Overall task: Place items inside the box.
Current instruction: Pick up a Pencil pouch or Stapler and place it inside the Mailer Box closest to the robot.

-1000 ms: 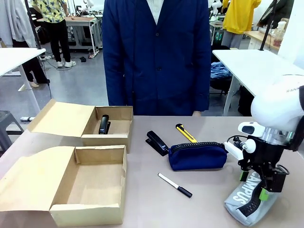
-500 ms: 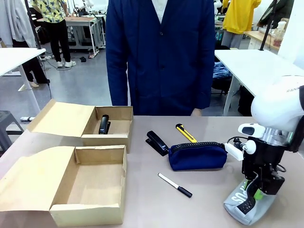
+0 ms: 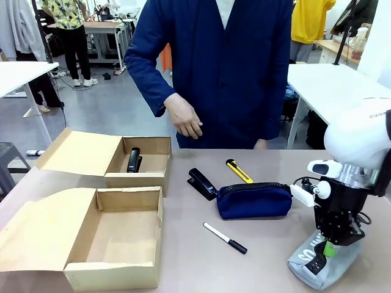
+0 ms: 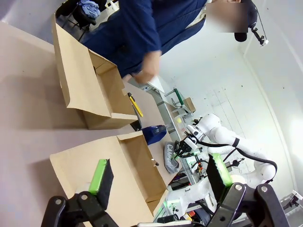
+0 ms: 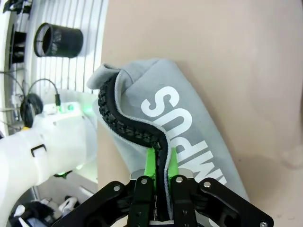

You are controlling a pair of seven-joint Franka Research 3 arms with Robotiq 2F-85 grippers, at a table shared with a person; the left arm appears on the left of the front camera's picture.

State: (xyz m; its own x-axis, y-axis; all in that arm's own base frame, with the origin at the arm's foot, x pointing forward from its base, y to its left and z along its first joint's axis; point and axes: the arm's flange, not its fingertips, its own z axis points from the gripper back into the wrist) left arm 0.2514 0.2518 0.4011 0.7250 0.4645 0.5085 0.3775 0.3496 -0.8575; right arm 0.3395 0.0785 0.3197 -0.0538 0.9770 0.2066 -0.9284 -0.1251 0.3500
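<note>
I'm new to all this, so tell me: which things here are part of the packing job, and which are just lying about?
Part of the job: grey pouch, pinched by the right tool; navy pouch; black stapler; yellow knife; white pen; near box; far box, holding another stapler.
Lying about: black cup; white side table.

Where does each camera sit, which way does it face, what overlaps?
Front: between the arms, facing the person's hand across the table; right pincer at right.
Left wrist: over the brown cardboard boxes; open left pincer at bottom.
Right wrist: looking down; right pincer shut on the grey fabric zip pouch.
Shared: front and right wrist show that pouch.
</note>
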